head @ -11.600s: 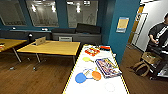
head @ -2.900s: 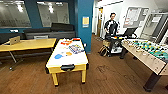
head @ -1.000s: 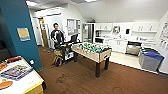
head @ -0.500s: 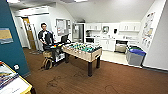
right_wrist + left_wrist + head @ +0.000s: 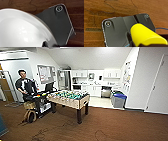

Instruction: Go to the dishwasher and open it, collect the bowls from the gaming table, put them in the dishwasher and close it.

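Note:
A yellow bowl (image 5: pixel 145 35) hangs above the brown carpet in the left wrist view, and my left gripper (image 5: pixel 132 41) is shut on its rim. A white bowl (image 5: pixel 21 30) is carried the same way by my right gripper (image 5: pixel 48 44), which is shut on its edge. In the head view the dishwasher (image 5: pixel 106 92), a grey steel front under the white counter, stands in the kitchen corner at the far end of the room. The white-topped gaming table is out of view.
A green-field foosball table (image 5: pixel 71 99) stands mid-room on the carpet (image 5: pixel 112 124). A person (image 5: pixel 25 85) with a control rig on a cart (image 5: pixel 37 105) is left of it. A grey bin with a blue lid (image 5: pixel 118 99) stands near the dishwasher. Thin cables (image 5: pixel 100 134) lie on the floor.
The whole head view has swung round as I turn. The gaming table slid out on the left, and the foosball table and kitchen shifted left. Both bowls stay held.

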Available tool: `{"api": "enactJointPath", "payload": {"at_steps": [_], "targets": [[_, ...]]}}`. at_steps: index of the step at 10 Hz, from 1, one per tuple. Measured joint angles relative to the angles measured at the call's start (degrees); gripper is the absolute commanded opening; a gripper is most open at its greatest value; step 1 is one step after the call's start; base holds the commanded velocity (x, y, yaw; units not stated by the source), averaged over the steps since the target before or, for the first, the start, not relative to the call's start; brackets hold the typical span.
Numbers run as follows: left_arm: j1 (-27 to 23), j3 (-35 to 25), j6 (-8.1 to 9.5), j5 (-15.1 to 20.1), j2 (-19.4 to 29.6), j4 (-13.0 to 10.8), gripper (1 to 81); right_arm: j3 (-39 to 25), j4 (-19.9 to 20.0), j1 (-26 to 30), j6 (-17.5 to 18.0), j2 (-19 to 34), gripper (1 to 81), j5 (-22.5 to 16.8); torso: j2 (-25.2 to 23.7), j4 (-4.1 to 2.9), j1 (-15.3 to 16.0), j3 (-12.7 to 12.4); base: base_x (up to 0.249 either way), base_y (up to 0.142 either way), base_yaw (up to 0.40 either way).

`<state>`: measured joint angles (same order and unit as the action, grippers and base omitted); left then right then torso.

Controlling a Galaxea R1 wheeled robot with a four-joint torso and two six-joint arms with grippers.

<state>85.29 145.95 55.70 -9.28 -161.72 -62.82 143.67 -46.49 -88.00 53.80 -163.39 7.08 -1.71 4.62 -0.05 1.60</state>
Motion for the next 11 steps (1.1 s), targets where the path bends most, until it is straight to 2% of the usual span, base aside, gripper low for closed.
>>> {"api": "enactJointPath", "payload": {"at_steps": [8,11], "targets": [[0.0,0.0,0.0,-0.1,0.0,0.0,1.0,0.0,0.0,0.1,0.0,0.0,1.0,0.0,0.0,0.0,0.0,0.0,0.0,0.0,-0.394],[-0.6,0.0,0.0,-0.7,0.0,0.0,1.0,0.0,-0.2,-0.4,-0.1,0.1,1.0,-0.3,0.0,0.0,0.0,0.0,0.0,-0.18,0.0]]}}
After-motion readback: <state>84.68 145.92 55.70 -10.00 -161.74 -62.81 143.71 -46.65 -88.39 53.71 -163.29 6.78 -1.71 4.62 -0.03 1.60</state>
